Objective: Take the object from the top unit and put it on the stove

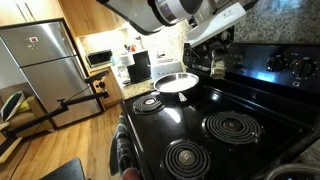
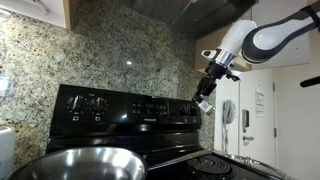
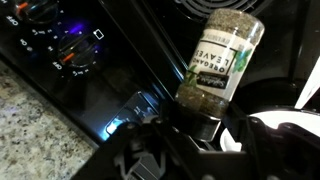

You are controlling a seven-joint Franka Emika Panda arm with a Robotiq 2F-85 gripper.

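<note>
Glass spice jar [image 3: 220, 65] juts lengthwise from claw [image 3: 200, 128] — tilted above stove [image 1: 200, 108].

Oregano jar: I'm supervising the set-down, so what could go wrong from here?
The gripper holds the oregano jar by one end only, tilted; it might slip and strike the glass of the stove. The back panel's knobs sit close beside the jar, so moving sideways here could bump one. The pan occupies one burner, narrowing the landing room.

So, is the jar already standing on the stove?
No, the jar hangs in the hand's grip, in the air beside the stove's back panel.
</note>
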